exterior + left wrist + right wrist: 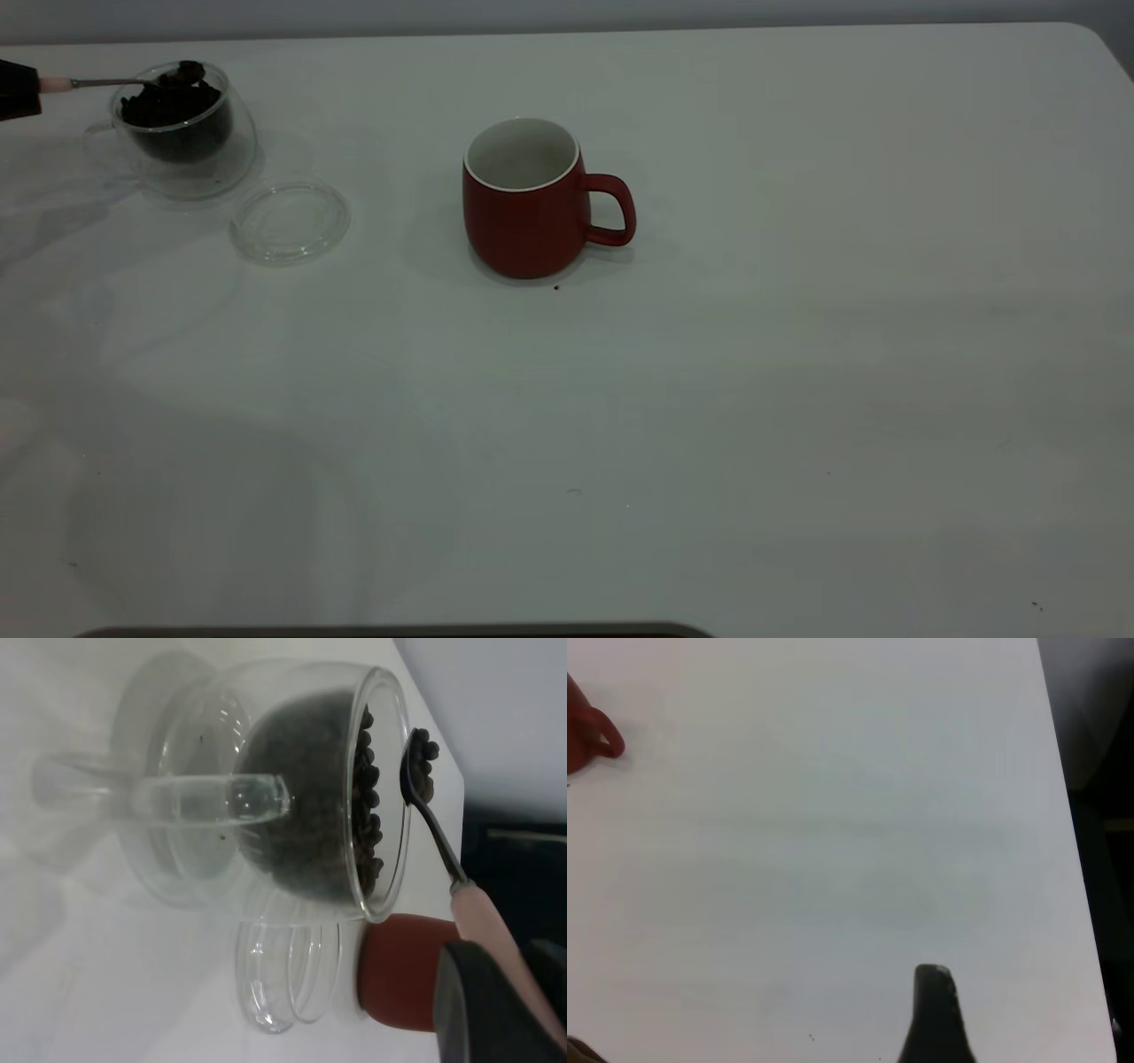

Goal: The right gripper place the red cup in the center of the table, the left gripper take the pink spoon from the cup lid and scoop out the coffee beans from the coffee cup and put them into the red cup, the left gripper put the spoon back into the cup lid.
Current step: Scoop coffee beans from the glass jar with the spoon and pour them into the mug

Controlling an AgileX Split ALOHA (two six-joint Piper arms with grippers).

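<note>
The red cup (pixel 527 208) stands upright near the middle of the table (pixel 797 354), handle to the right, and its white inside looks empty. At the far left, my left gripper (pixel 19 89) is shut on the pink handle of the pink spoon (pixel 115 82). The spoon's bowl carries coffee beans and hovers just above the rim of the coffee cup (pixel 186 133), over the heap of coffee beans (pixel 168 106). The cup lid (pixel 291 221) lies flat, with nothing on it, beside the glass cup. The left wrist view shows the loaded spoon (pixel 438 837) beside the cup's mouth. My right gripper (pixel 935 1019) is over bare table, away from the red cup (pixel 589 731).
A dark speck (pixel 556 287) lies on the table just in front of the red cup. A dark edge (pixel 399 631) runs along the near side of the table. The table's rounded corner is at the far right.
</note>
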